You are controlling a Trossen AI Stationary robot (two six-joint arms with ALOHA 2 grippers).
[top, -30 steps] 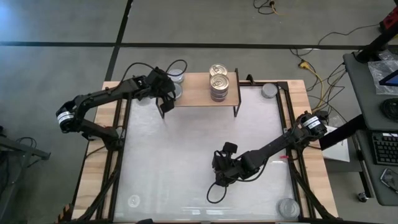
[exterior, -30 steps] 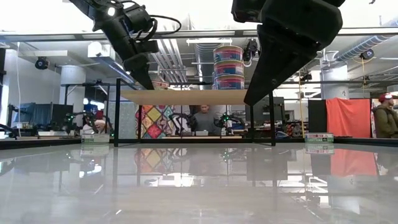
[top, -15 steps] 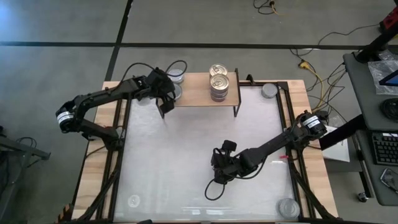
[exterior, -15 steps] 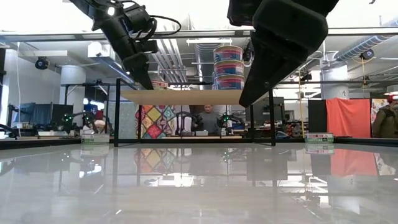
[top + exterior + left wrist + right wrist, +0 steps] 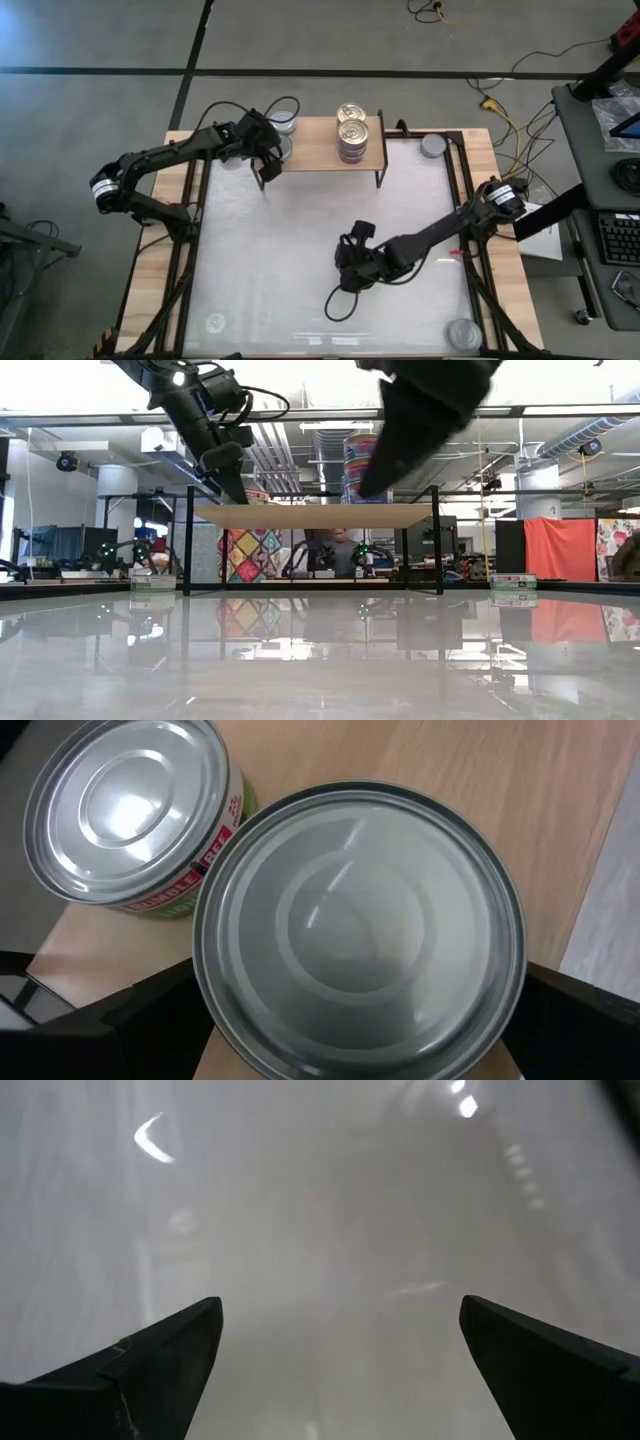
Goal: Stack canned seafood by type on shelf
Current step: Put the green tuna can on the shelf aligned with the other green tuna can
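Two silver-lidded cans (image 5: 355, 935) half-hidden behind left gripper (image 5: 268, 160).

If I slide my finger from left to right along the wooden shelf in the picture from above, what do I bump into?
Left gripper → silver-lidded cans at the shelf's left end → stack of gold-lidded cans → lone silver can on the table past the shelf's right end.

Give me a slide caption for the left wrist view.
Open left gripper straddling a silver-lidded can on the shelf, another can beside it.
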